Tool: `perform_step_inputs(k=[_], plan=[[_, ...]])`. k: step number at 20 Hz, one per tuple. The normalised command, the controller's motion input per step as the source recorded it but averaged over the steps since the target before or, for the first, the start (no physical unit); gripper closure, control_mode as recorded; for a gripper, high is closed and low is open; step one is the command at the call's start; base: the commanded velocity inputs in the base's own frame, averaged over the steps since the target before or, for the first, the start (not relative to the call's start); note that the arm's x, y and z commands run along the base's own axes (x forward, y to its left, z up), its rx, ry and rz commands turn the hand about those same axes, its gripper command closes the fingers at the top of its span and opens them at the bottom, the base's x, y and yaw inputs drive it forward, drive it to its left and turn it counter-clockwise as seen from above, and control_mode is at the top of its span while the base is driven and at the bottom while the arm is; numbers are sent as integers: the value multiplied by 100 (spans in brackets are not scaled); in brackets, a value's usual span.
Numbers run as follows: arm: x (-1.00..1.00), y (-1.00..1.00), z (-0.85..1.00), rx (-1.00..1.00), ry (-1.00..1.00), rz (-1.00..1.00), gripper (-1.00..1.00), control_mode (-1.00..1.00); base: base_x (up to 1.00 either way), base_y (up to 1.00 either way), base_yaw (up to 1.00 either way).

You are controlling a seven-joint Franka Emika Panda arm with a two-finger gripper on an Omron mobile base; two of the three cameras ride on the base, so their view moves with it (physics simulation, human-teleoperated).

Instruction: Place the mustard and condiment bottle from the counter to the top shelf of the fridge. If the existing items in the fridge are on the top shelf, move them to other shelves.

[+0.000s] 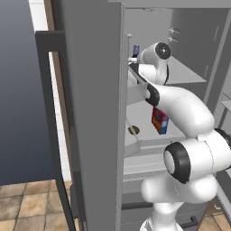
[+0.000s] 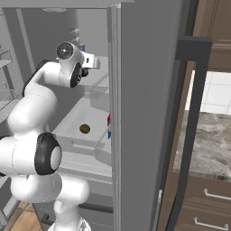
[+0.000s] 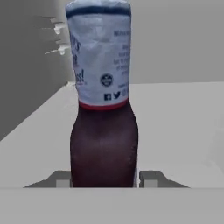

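The condiment bottle (image 3: 104, 131), dark brown-purple with a pale printed neck, stands upright between my fingertips (image 3: 151, 177), which press its lower sides. My gripper (image 3: 105, 178) is shut on it, deep in the fridge (image 1: 94, 113) over the top shelf (image 3: 175, 122). From the base views the hand (image 1: 133, 57) sits at the top shelf's (image 1: 187, 74) level with the bottle's top (image 1: 136, 48) poking above it. The red carton (image 1: 159, 120) stands on a lower shelf behind my forearm. The mustard is out of view. The counter (image 2: 212, 144) lies right of the fridge.
The open fridge door (image 2: 144, 113) with its dark handle (image 2: 189, 113) stands between arm and counter. A small brown round object (image 1: 133, 130) lies on the lower shelf near the carton. Door bins (image 2: 5, 58) line the left side. Wooden drawers (image 2: 207, 198) sit under the counter.
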Motion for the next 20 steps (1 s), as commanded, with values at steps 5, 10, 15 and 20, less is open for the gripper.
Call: perform_step_inputs(k=[5, 10, 15, 20], plan=[[98, 13, -28, 0, -1, -1, 100, -100, 0, 0, 0], [67, 1, -51, 0, 12, 0, 100, -100, 0, 0, 0], [4, -2, -47, 0, 13, 0, 100, -100, 0, 0, 0], [0, 0, 0, 0, 0, 0, -100, -100, 0, 0, 0]])
